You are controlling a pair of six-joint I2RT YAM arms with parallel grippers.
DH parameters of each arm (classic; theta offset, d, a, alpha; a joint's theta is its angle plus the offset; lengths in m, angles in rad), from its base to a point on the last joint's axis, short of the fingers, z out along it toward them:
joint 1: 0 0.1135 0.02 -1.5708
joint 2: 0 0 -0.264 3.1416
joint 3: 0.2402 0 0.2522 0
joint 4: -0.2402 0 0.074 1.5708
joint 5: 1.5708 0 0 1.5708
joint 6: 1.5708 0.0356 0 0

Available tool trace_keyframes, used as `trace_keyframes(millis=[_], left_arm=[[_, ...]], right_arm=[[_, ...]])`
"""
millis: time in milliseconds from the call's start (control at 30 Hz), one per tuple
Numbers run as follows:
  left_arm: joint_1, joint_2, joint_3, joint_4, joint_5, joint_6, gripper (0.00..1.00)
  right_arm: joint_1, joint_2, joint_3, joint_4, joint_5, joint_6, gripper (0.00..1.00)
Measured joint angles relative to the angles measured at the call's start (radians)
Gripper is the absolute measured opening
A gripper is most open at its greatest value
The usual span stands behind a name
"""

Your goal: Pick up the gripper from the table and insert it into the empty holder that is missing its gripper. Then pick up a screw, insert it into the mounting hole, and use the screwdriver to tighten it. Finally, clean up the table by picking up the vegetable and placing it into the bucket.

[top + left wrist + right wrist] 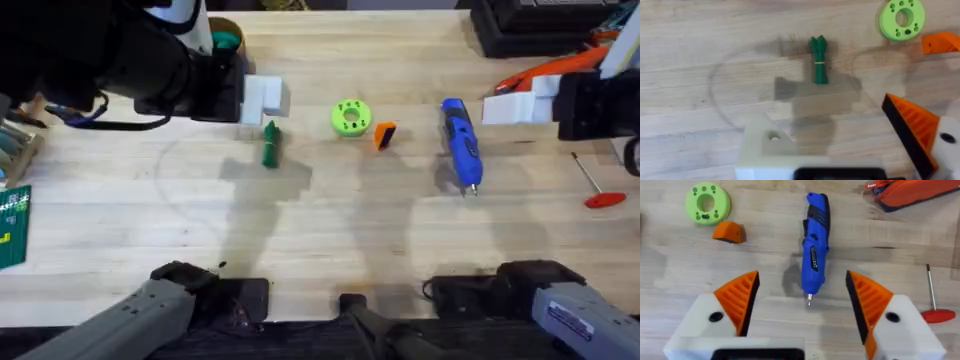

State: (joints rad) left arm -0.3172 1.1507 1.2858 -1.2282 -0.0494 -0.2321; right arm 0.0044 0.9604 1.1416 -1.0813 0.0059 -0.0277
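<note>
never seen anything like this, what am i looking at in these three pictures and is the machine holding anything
It is a table robot with two arms. One picture looks down from above the table; the other two come from cameras on the wrists, each showing that arm's own fingers. On the wooden table lie a small dark-green toy vegetable, a lime-green disc, a small orange gripper piece, a blue screwdriver and a thin red-handled tool. The right gripper is open above the screwdriver, holding nothing. The left gripper shows one orange-padded finger; its other holder looks bare.
</note>
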Motion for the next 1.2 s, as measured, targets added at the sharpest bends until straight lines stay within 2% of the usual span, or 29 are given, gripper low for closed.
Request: trace_keyframes(millis=[200,467,600,767,933,1100,1200], left_arm=[[0.000,0.000,0.000,0.006,-0.004,0.000,0.985],[0.006,-0.001,0.000,0.055,-0.081,0.000,0.985],[0.041,-0.019,-0.002,0.103,-0.088,0.000,0.985],[0.098,-0.105,-0.042,0.178,-0.089,0.000,0.985],[0.162,-0.234,-0.160,0.318,-0.063,0.000,0.985],[0.231,-0.391,-0.357,0.488,-0.010,0.000,0.986],[0.245,-0.487,-0.492,0.588,0.031,0.001,0.986]], right_arm=[[0.000,0.000,0.000,0.000,0.000,0.000,0.992],[0.000,0.000,0.000,0.000,0.000,0.000,0.992],[0.000,0.000,0.000,0.000,0.000,0.000,0.992],[0.000,0.000,0.000,0.000,0.000,0.000,0.992],[0.000,0.000,0.000,0.000,0.000,0.000,0.992],[0.000,0.000,0.000,0.000,0.000,0.000,0.990],[0.000,0.000,0.000,0.000,0.000,0.000,0.991]])
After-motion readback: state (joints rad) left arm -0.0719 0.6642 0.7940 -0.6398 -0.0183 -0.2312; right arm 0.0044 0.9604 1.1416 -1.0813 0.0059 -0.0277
